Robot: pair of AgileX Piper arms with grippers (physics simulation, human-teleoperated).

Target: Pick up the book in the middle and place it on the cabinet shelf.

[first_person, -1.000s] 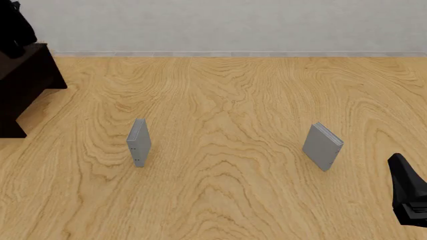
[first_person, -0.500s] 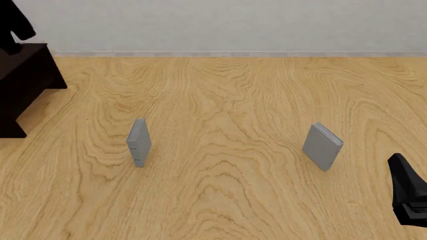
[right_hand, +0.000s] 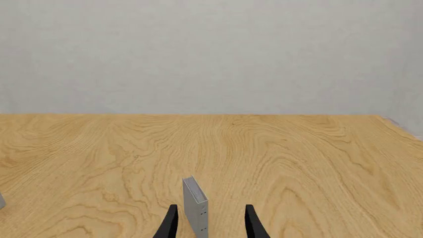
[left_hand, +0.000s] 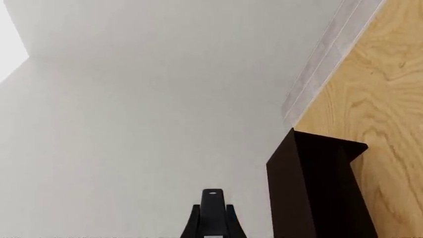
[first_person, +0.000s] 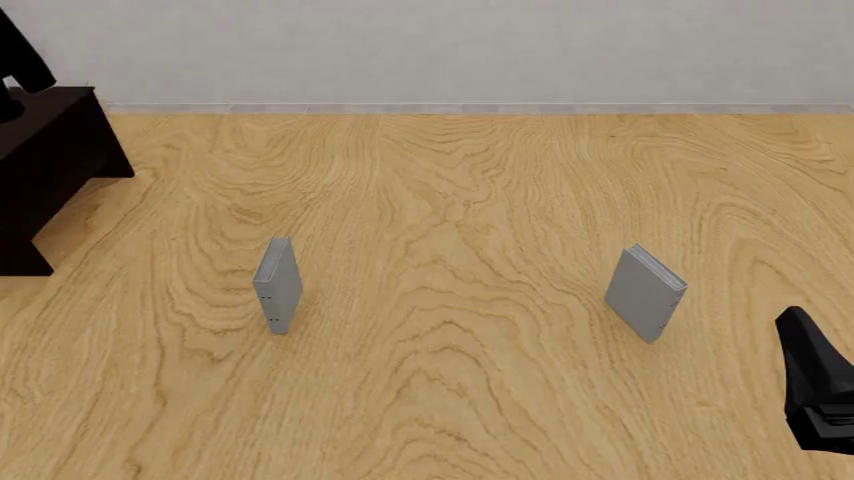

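Where the bench (first_person: 441, 400) meets its near right corner, you see the right arm (first_person: 817, 395) as a black housing. Your right gripper (right_hand: 210, 222) appears in the right wrist view with its jaws apart, one finger (right_hand: 169, 224) on each side of the right grey book (first_person: 645, 293), which stands upright on the bench just beyond the tips. No finger touches that book.

Toward the left edge of the bench, about as far from you as the right grey book, the left grey book (first_person: 276, 284) stands upright with its thin edge turned toward you. The two grey books are well apart, and bare wood grain lies between them.

Farther back, at the far left corner of the bench, you see the cabinet shelf (first_person: 54, 170) as a very dark block cut off by the frame. The left arm (first_person: 24, 55) shows above it as a black shape at the frame edge. In the left wrist view, one dark side panel of the cabinet stands against the pale wall (left_hand: 132, 109). Of the left gripper (left_hand: 212, 218) both fingers show at the frame edge, closed on the black book.

The book, black-covered and thick, shows in the left wrist view, held between the left gripper's fingers.
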